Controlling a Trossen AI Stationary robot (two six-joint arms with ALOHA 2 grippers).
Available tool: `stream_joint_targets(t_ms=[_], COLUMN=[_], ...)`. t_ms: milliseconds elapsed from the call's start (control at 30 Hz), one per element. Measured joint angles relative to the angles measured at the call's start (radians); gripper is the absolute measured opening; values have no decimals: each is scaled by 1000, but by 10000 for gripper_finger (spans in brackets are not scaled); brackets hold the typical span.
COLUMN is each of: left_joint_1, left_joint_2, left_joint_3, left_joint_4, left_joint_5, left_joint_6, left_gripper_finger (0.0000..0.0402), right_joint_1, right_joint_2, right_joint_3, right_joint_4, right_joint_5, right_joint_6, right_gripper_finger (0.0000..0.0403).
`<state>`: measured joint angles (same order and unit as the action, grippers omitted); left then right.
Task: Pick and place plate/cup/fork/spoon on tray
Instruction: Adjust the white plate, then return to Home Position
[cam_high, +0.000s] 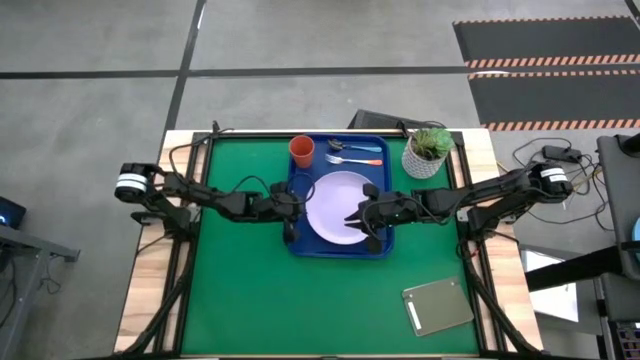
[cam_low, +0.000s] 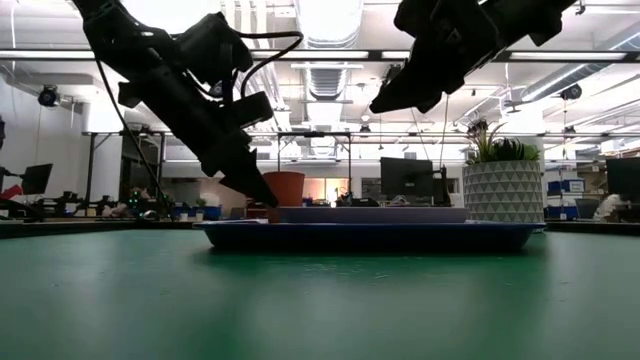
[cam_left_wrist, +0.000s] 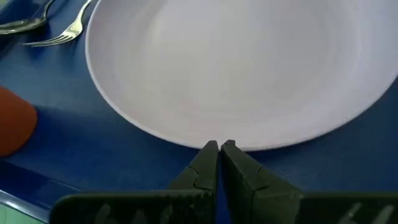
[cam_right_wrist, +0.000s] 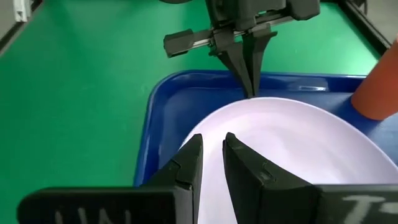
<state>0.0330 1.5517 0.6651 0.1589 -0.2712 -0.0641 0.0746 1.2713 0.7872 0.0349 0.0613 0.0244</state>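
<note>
Round pale lavender plate sits in blue rectangular plastic tray. Left end effector closed, empty, touching plate's near rim. Right end effector slightly parted, empty, above plate.

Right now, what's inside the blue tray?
The tray holds the plate, cup, fork and spoon. The tray floor under the plate is covered, so anything there can't be seen.

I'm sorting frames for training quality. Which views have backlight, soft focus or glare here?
Low view: ceiling lights behind turn both arms, the left gripper included, into silhouettes. Left wrist view: the plate looks soft and featureless, the fork slightly blurred. High view: evenly lit, with faint shadows on the tray. Right wrist view: slight glare on the tray's rim.
</note>
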Motion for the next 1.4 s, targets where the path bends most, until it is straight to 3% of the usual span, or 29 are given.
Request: stream_joint_targets(t_ms=[267, 433, 633, 1067, 1400], left_joint_1=[1, 0, -4, 0, 0], left_joint_2=[-3, -84, -315, -851, -1110], left_joint_3=[0, -1, -57, -338, -495], left_joint_4=[70, 62, 34, 50, 70], left_joint_5=[-3, 7, 213, 183, 149], left_joint_6=[23, 75, 205, 201, 179], left_gripper_finger=[0, 0, 0, 0, 0], right_joint_1=[0, 6, -5, -39, -49], right_joint_2=[0, -4, -71, -386, -653], right_joint_3=[0, -7, -54, -391, -603], right_joint_4=[0, 5, 14, 339, 433], right_joint_5=[66, 89, 90, 99, 137], right_joint_6=[-49, -137, -204, -198, -198], right_gripper_finger=[53, 53, 53, 53, 53])
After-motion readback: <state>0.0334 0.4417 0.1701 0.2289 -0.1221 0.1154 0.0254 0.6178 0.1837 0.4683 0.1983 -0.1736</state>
